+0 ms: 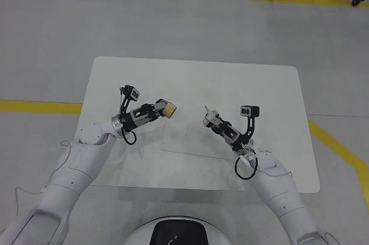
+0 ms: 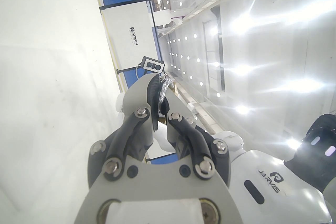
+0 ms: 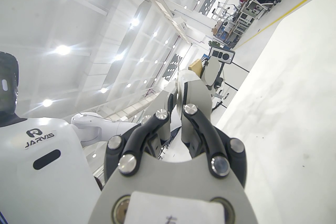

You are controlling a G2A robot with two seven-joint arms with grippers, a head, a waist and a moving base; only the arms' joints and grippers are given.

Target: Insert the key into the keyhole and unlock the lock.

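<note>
While my left gripper (image 1: 161, 110) clamps the lock (image 1: 169, 109) and right gripper (image 1: 210, 118), at its three o'clock, pinches the key (image 1: 207, 112), I'd align both squarely first.

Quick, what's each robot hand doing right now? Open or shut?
Left gripper: closed, holding the lock.
Right gripper: closed, holding the key.
</note>
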